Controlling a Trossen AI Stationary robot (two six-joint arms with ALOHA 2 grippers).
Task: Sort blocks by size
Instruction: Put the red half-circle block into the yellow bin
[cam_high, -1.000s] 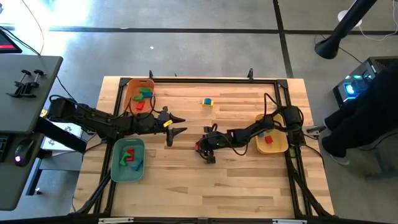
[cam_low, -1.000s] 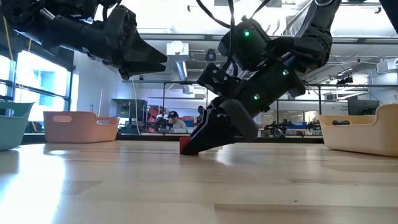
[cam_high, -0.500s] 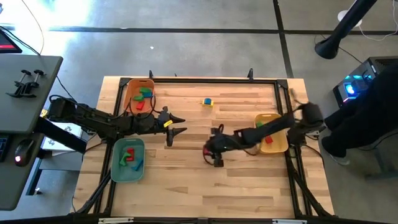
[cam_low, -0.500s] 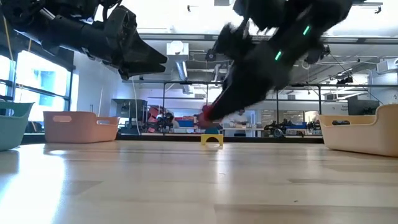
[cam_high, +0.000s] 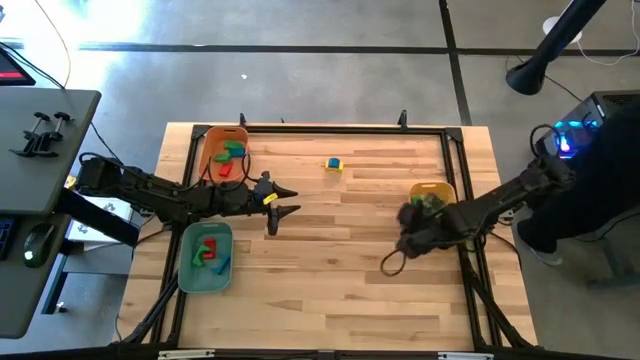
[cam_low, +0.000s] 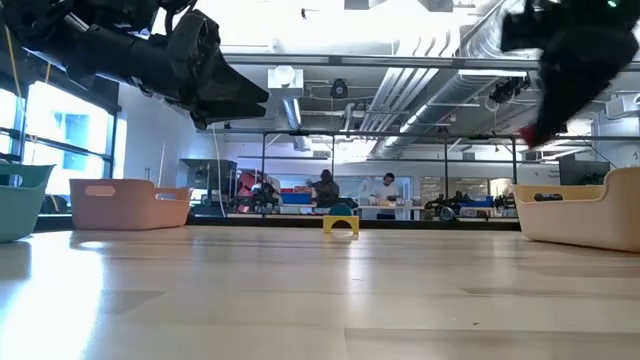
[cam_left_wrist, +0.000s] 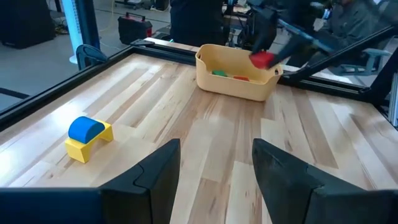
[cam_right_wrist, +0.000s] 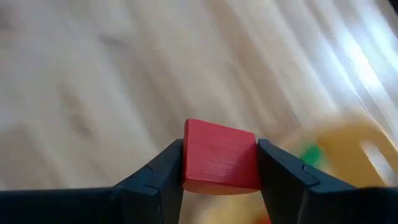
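My right gripper (cam_right_wrist: 221, 158) is shut on a red block (cam_right_wrist: 221, 163) and hangs in the air next to the yellow tray (cam_high: 440, 190) at the table's right; the left wrist view shows the red block (cam_left_wrist: 262, 59) above the tray's rim. My left gripper (cam_high: 285, 200) stands open and still near the table's middle left, with nothing between its fingers. A yellow block with a blue block on top (cam_high: 333, 163) rests on the table toward the far edge. My right gripper pinches the red block between its two fingers, which lie on two opposite sides (cam_right_wrist: 188, 163). The fingers slant downward onto it. The block is lifted clear of the table, well above the wood.
An orange tray (cam_high: 222, 150) with several blocks sits at the far left and a teal tray (cam_high: 205, 258) with blocks at the near left. The yellow tray (cam_left_wrist: 236, 73) holds green and red blocks. People move in the room beyond the table.
My right gripper has lifted the red block off the table's middle and carried it up and toward the right edge, to the yellow tray. Its wrist has rolled and tipped on the way. The jaws have stayed shut on the block.
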